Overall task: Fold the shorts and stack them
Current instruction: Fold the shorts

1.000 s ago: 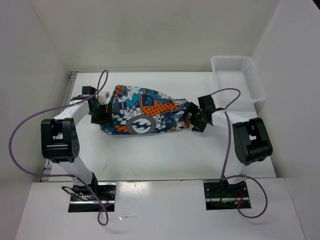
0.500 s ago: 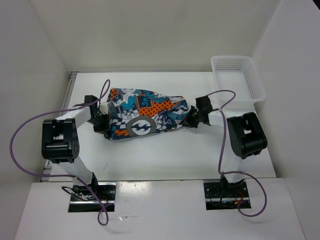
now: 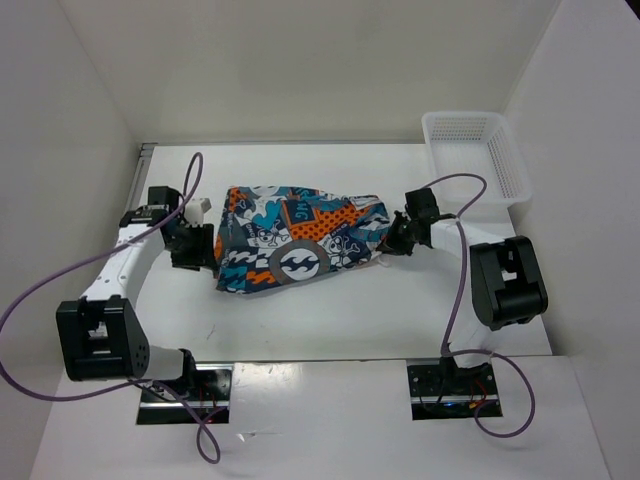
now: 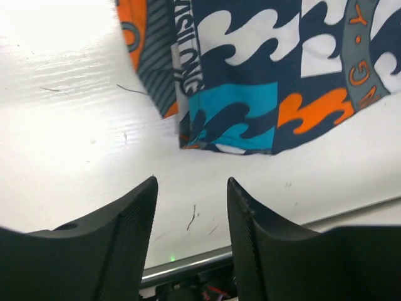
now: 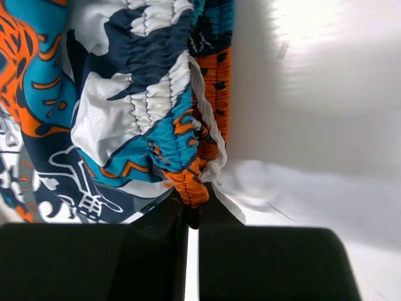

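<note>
Black right gripper (image 5: 193,216) is clamped on the gathered waistband of the soft teal, orange and white patchwork fabric shorts (image 3: 300,240), likely pinning that end for a fold. Left gripper (image 4: 191,188) stands spread and empty, the hem just ahead of it. White plastic mesh basket (image 3: 478,155) lies well beyond the right gripper.

Printed shorts (image 3: 298,250) on white table (image 3: 330,312)

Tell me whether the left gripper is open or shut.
Open: the left gripper shows its fingers apart, nothing between them; the shorts lie beyond the tips.
</note>
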